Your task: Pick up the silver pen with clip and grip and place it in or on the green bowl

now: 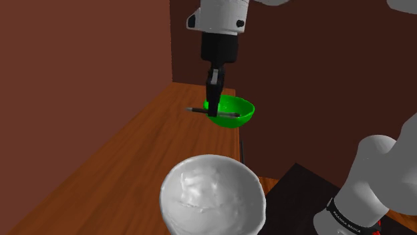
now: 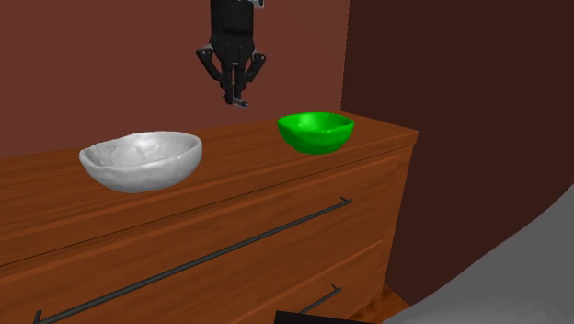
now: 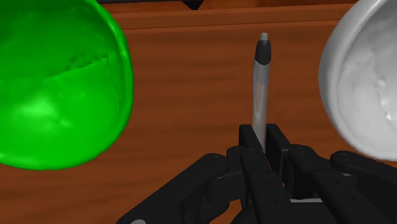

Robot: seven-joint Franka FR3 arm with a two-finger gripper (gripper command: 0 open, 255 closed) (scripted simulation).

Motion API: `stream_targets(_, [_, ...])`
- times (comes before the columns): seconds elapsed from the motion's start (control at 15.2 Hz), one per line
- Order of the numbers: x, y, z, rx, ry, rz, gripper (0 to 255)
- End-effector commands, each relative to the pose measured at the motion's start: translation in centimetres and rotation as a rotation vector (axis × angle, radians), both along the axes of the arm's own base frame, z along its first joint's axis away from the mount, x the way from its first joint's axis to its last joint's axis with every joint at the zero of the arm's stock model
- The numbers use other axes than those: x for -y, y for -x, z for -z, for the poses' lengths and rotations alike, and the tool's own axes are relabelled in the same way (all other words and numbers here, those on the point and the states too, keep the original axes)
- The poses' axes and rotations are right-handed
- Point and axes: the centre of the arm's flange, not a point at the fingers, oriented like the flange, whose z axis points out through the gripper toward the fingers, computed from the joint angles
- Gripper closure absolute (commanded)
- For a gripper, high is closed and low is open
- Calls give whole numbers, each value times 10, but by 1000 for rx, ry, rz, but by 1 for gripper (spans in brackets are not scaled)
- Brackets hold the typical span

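White arm (image 1: 224, 13) high, wrist straight down, black fingers (image 3: 248, 141) tight on the silver pen (image 3: 259, 95)

My pincer (image 3: 259, 137) was all black and my arm (image 1: 224, 15) was white. The pen (image 3: 259, 95) was silvery grey with a darker tip. The green bowl (image 3: 57, 83) was a bright, glossy green, and the other bowl (image 2: 141, 159) was plain whitish grey. The dresser (image 2: 248, 152) was warm brown with streaky wood grain. Its drawer handles (image 2: 212, 253) were dark, and the wall (image 2: 110, 64) was flat reddish brown.
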Motion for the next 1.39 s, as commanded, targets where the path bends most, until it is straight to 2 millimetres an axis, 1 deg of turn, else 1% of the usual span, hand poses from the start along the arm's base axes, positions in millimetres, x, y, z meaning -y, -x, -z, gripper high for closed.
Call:
stream_targets(0.0, [0,0,-11,0,0,0,255])
stream_targets(0.2, [0,0,-26,0,0,0,255])
stream_targets(0.26, [0,0,-27,0,1,0,255])
stream_targets(1.06, [143,-68,-36,0,0,0,255])
stream_targets(1.12, [158,-75,-37,0,0,0,255])
stream_targets(1.32, [158,-75,-21,0,0,0,255])
